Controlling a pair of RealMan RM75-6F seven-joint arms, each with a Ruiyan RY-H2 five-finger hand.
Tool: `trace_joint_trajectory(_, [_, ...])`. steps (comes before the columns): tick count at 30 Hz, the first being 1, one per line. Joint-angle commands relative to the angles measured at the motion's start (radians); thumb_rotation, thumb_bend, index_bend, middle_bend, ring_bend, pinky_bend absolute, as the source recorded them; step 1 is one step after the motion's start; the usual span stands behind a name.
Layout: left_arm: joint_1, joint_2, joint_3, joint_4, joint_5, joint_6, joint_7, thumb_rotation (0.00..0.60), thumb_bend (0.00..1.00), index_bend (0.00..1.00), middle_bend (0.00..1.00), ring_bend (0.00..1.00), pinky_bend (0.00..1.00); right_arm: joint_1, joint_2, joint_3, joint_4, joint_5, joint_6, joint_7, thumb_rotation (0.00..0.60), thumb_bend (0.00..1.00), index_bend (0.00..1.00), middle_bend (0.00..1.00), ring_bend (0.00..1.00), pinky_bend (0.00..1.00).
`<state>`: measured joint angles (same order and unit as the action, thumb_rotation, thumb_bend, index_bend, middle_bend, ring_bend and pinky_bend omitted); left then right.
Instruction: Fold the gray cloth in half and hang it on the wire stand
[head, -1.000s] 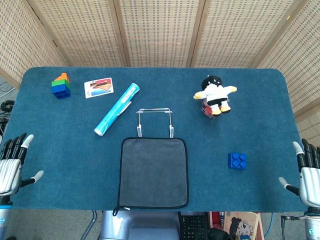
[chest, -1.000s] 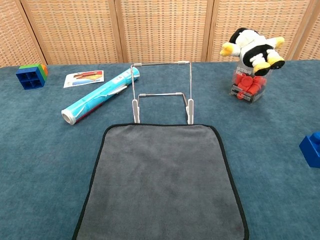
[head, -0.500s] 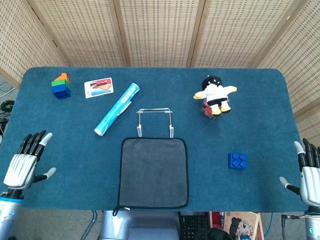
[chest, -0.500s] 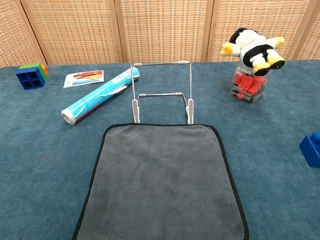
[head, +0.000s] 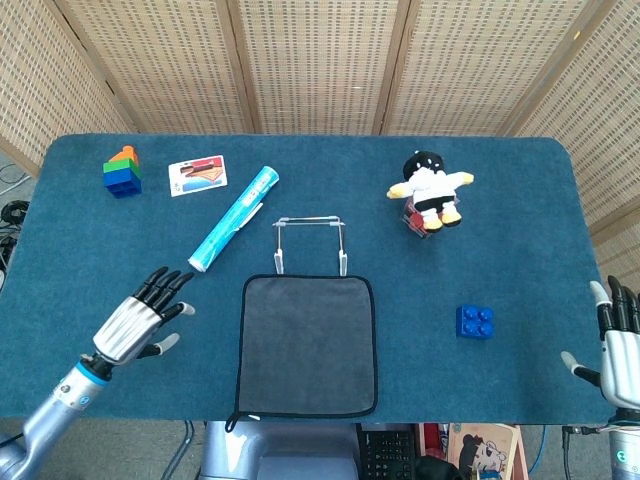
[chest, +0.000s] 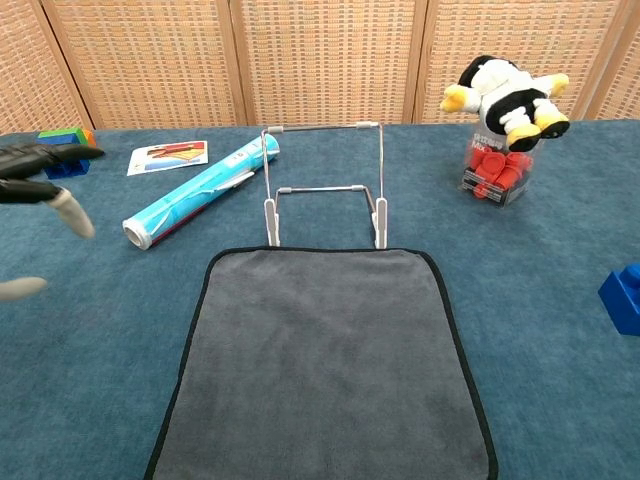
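The gray cloth (head: 308, 345) (chest: 322, 366) with a black hem lies flat and unfolded at the near middle of the table. Just beyond its far edge stands the wire stand (head: 310, 243) (chest: 323, 185), with nothing hanging on it. My left hand (head: 138, 321) (chest: 40, 185) hovers open, fingers spread, over the table to the left of the cloth, apart from it. Far off at the table's near right corner, my right hand (head: 620, 345) is open and holds nothing; the chest view does not show it.
A light blue roll (head: 233, 232) lies diagonally left of the stand. A card (head: 197, 175) and stacked colored blocks (head: 122, 171) sit at far left. A plush cow on a jar of red pieces (head: 430, 190) stands at far right, a blue brick (head: 475, 321) right of the cloth.
My left hand has moved from the table's left edge rightward and inward toward the cloth, and now appears in the chest view. The right hand dropped slightly. The cloth has not moved.
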<state>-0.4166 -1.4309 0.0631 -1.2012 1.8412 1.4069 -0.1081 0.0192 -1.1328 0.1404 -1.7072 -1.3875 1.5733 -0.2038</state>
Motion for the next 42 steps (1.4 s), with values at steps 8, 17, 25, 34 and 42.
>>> trace_joint_trajectory(8, [-0.064,-0.227,0.043,0.324,0.081,0.02,-0.093,0.6,0.29,0.38,0.0,0.0,0.0,0.008,-0.01,0.007,0.016,0.029,-0.019,-0.015,0.6,0.0,0.0,0.0,0.0,0.0])
trace_joint_trajectory(17, [-0.085,-0.364,0.059,0.553,0.076,0.052,-0.181,0.6,0.29,0.39,0.0,0.0,0.0,0.016,-0.022,0.011,0.02,0.045,-0.027,-0.037,0.6,0.0,0.0,0.0,0.0,0.0])
trace_joint_trajectory(25, [-0.104,-0.436,0.068,0.644,0.062,0.036,-0.2,0.6,0.29,0.39,0.0,0.0,0.0,0.017,-0.024,0.013,0.019,0.053,-0.028,-0.043,0.6,0.0,0.0,0.0,0.0,0.0])
trace_joint_trajectory(34, [-0.142,-0.493,0.083,0.725,0.062,0.03,-0.192,0.6,0.29,0.39,0.0,0.0,0.0,0.017,-0.02,0.019,0.024,0.066,-0.033,-0.031,0.6,0.0,0.0,0.0,0.0,0.0])
trace_joint_trajectory(42, [-0.162,-0.534,0.1,0.787,0.053,0.026,-0.206,0.6,0.29,0.4,0.0,0.0,0.0,0.017,-0.017,0.024,0.028,0.079,-0.036,-0.024,0.6,0.0,0.0,0.0,0.0,0.0])
